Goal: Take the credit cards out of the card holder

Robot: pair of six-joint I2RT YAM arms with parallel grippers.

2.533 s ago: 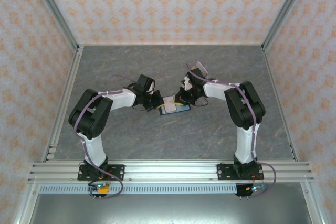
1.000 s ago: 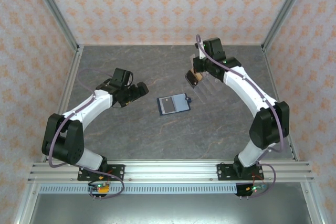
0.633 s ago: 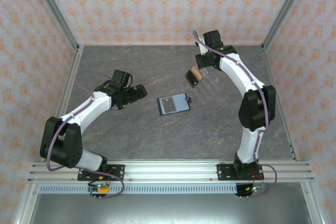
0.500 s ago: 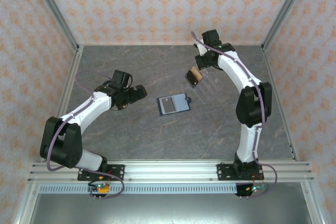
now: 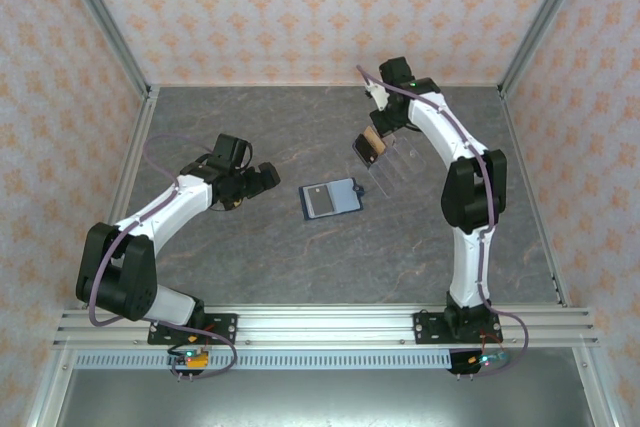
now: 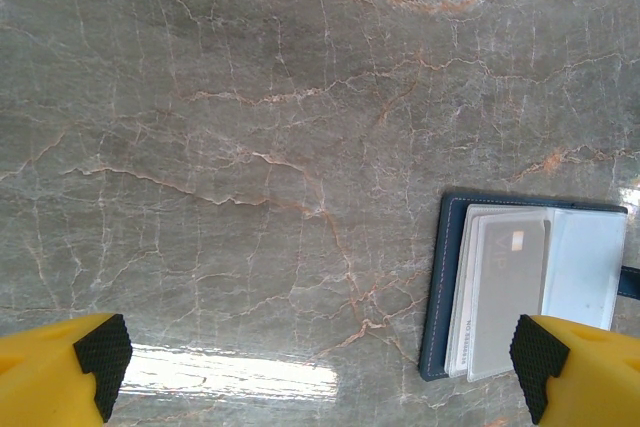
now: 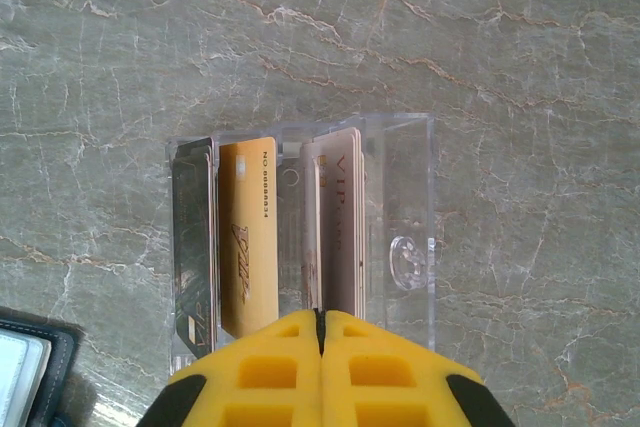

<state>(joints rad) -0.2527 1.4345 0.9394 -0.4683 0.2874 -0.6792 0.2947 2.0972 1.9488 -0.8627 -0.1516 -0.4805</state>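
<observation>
Now the left pincer [image 5: 263,176] hangs over the counter [image 5: 300,267] with its fingers wide apart. To its right the wallet [image 5: 330,197] lies open and flat, with a grey card [image 6: 510,282] tucked in its pocket. Farther right, a clear box [image 7: 400,187] holds more cards [image 7: 248,237] standing on edge. The right pincer [image 7: 320,347] hangs near the box, fingers pressed together.

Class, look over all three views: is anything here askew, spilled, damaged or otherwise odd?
Nothing is spilled or damaged. One oddity: the card holder lies open on the table with pale cards in its pocket, fanned unevenly rather than squared, while other cards stand upright in a clear rack.
</observation>
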